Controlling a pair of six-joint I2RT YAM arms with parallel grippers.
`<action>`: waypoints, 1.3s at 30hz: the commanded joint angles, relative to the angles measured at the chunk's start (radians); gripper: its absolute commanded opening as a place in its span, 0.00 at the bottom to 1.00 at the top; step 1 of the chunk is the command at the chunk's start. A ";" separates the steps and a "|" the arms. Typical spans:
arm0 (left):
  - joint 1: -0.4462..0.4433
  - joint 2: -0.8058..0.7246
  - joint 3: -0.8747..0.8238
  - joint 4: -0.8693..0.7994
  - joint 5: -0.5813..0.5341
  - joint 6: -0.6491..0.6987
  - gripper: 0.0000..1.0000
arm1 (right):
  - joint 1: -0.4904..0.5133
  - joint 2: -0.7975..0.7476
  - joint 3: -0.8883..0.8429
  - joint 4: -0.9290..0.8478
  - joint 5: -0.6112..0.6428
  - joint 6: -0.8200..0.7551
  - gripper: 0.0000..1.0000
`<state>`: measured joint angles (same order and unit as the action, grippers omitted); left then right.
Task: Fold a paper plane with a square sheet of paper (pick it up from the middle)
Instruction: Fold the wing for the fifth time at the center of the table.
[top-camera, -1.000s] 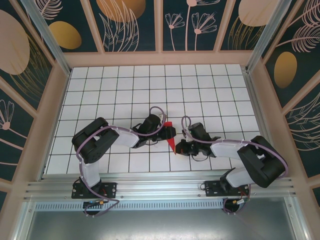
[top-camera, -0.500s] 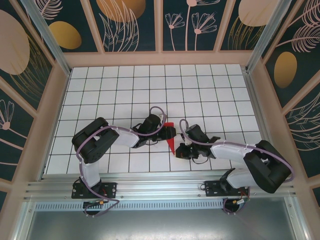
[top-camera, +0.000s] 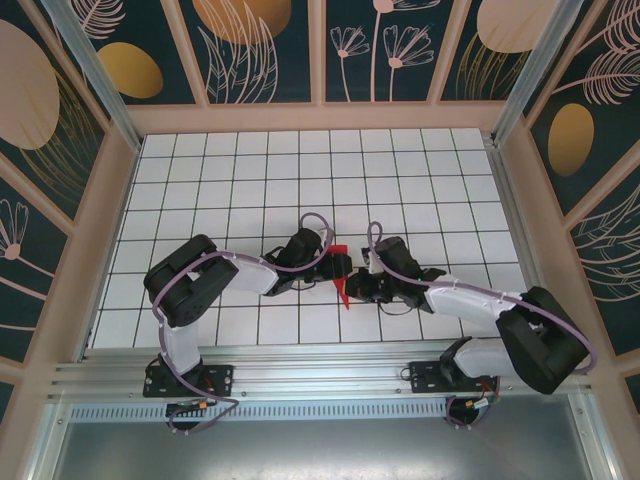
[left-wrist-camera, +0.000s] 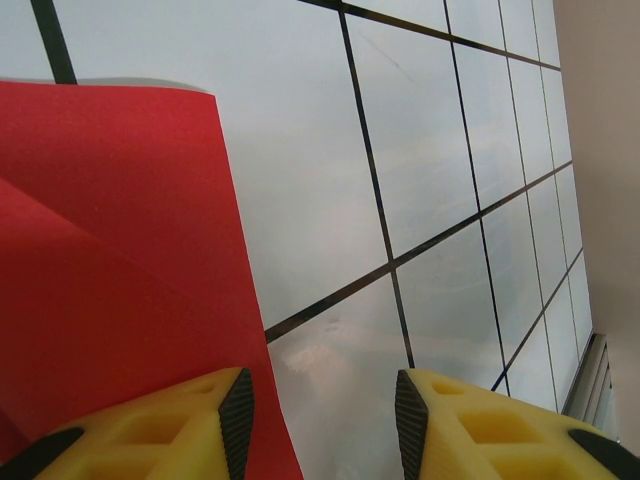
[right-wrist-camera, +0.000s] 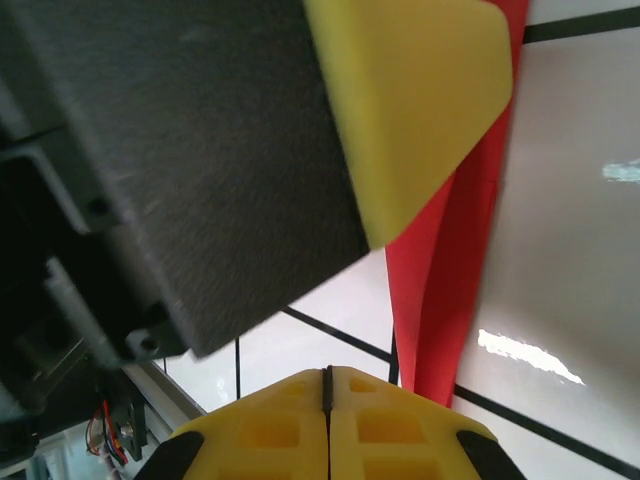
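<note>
- Nearest, bolted side by side at the front rail: left arm and right arm, both bent inward over the white grid tabletop
- A little farther in, right jaws: pressed shut, yellow fingertips meeting along a thin seam, nothing visibly pinched between them
- Just beyond those closed tips, red paper: folded narrow and pointed, lying on the tabletop between the two arms, tip aimed at the near edge
- From the right wrist, seen as a slim creased strip running past the closed tips and on under a yellow finger of the other arm
- Over the farther part of the paper, left jaws: standing apart, bare white tile and a dark grid line showing in the gap
- One yellow finger lying over the paper's edge, the other over bare tile; pressing or merely resting, cannot tell
- Wider at that end, with one layer overlapping another along a slanted edge
- Farthest: more rows of white tiles, then a beige frame and dark panels with pale leaf and flower shapes
</note>
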<state>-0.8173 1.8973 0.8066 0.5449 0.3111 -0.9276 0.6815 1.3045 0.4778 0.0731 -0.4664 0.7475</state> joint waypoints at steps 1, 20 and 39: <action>0.009 0.051 -0.004 -0.114 -0.015 0.024 0.44 | -0.004 0.051 0.018 0.115 -0.063 0.049 0.07; 0.009 0.051 0.003 -0.117 -0.015 0.026 0.44 | -0.033 0.130 -0.122 0.027 -0.036 -0.020 0.08; 0.008 0.055 0.012 -0.125 -0.012 0.027 0.44 | -0.017 0.099 -0.024 0.158 -0.091 0.062 0.10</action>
<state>-0.8169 1.8996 0.8211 0.5209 0.3145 -0.9237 0.6563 1.3632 0.4385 0.1772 -0.5282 0.7895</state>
